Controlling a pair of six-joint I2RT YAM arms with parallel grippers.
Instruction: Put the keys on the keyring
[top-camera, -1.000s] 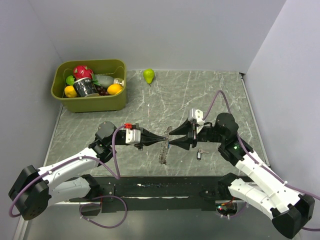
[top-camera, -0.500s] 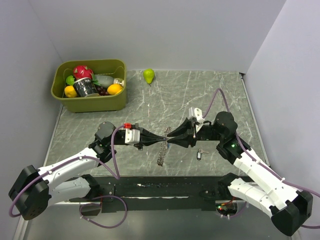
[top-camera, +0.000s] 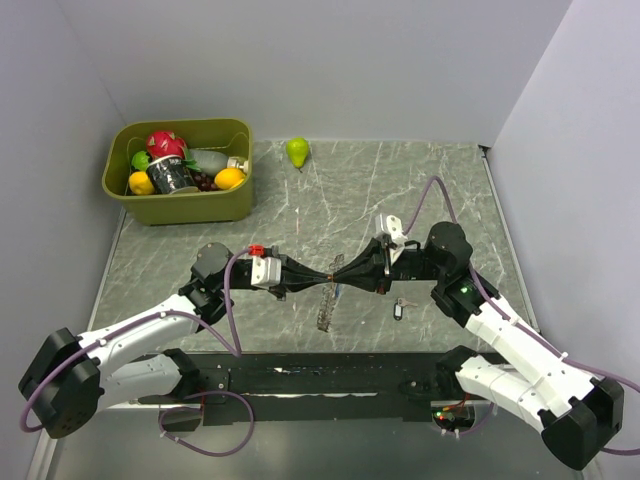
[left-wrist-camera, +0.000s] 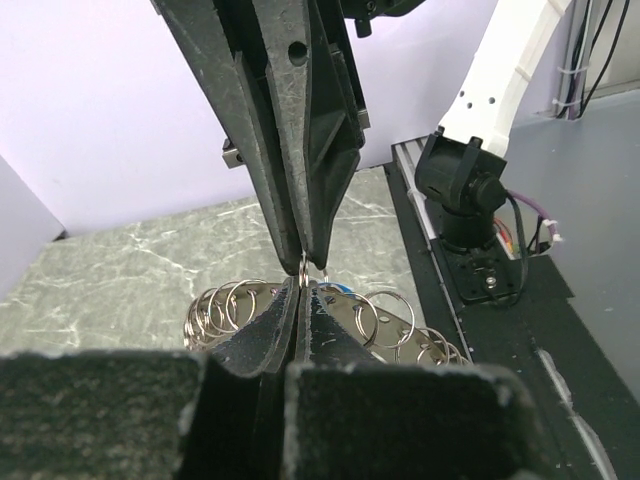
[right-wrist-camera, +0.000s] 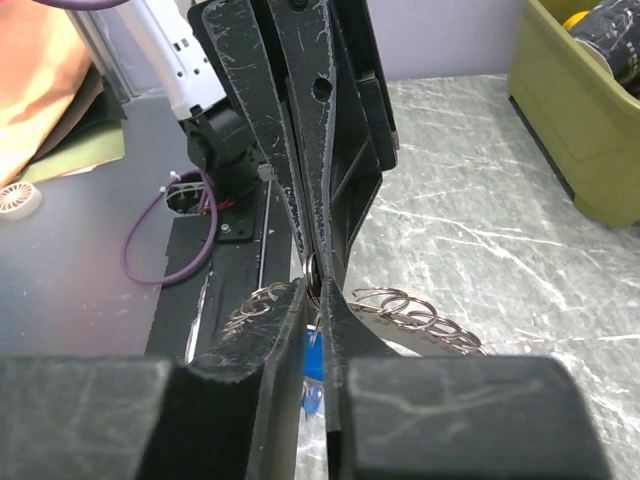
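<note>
Grey marbled counter (top-camera: 420, 190), plain pale walls round it. L jaws and R jaws meet tip to tip over the middle of it, w/ the keyring (top-camera: 325, 300) right at the meeting point.

L jaws: pressed together, no gap btwn the fingers (left-wrist-camera: 262, 335), clamped on the keyring's top edge. A small metal loop shows at their very tips. The keyring hangs down from there on edge, tilted, its rim a row of small wire loops spreading below and past L jaws. Can't tell if its low edge touches the counter.

R jaws: nearly together, thin slit btwn the fingers (right-wrist-camera: 268, 345). A bit of metal sits at their tips, but can't tell if they pinch it. A blue tag (right-wrist-camera: 312, 365) shows through that slit, just under R jaws.

One key (top-camera: 398, 309) w/ a dark tag lies flat on the counter near R jaws, toward my bases, apart from the keyring. A green bin (top-camera: 130, 200) of fruit sits well off beyond L jaws. A pear (top-camera: 297, 151) lies alone, far ahead of both.
</note>
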